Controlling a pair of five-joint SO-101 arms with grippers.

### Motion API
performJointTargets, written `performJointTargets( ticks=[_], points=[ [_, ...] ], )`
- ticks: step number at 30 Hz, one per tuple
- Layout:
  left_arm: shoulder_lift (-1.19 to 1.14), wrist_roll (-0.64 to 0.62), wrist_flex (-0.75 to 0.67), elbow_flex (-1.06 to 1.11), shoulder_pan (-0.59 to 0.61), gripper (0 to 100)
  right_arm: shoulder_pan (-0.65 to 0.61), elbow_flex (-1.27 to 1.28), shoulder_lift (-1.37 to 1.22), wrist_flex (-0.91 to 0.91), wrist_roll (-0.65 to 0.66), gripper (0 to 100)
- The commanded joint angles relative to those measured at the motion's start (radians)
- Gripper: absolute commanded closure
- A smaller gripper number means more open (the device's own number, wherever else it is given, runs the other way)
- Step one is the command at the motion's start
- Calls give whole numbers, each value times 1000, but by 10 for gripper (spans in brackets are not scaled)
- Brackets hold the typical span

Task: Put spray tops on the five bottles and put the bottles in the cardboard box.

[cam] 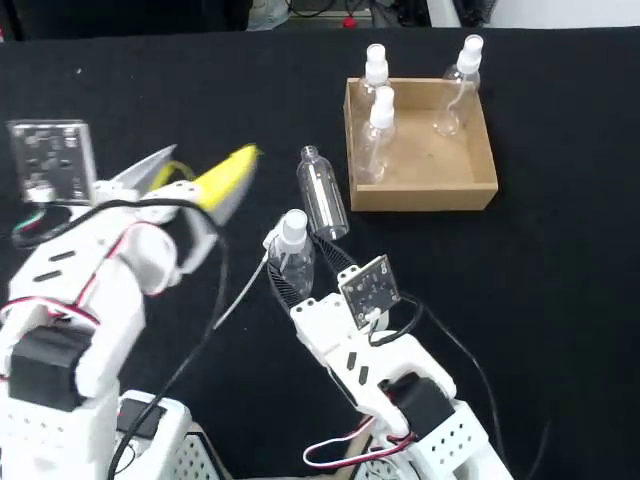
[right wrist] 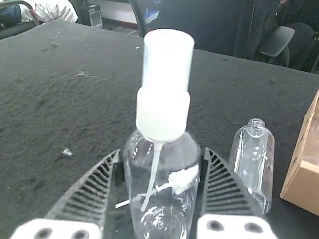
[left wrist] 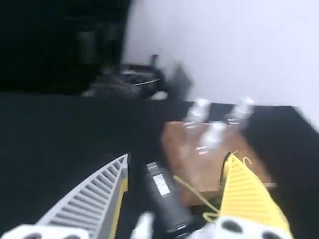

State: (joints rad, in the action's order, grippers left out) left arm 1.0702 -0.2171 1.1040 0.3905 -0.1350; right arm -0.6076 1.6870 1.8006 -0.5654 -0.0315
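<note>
Black bench: clear bottle with white spray top stands clamped in right pincer; topless bottle lies at its one o'clock; left pincer wide.

Clear glossy plastic bottle, matt cardboard box

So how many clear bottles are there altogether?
5. Three with spray tops stand in the cardboard box, a fourth topped bottle is in the right gripper, and a topless bottle sits beside it. None seems hidden.
</note>
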Motion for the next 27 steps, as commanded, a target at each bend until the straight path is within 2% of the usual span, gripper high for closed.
performJointTargets(
  ticks=[1,3,6,10,14,19,27],
  points=[
    [-9,92,55,68,240,709,9,-12,96,-9,-6,871],
    [-2,127,-9,209,335,711,46,-48,96,-58,-6,871],
    [0,104,-186,450,420,711,127,-137,96,-186,-6,871],
    [0,94,-523,759,435,711,259,-240,96,-318,-6,871],
    [0,89,-772,964,415,711,381,-289,96,-315,-6,871],
    [0,95,-802,1026,363,711,505,-378,85,-290,-6,871],
    [0,91,-810,1086,352,711,517,-467,12,-175,0,872]
  ],
)
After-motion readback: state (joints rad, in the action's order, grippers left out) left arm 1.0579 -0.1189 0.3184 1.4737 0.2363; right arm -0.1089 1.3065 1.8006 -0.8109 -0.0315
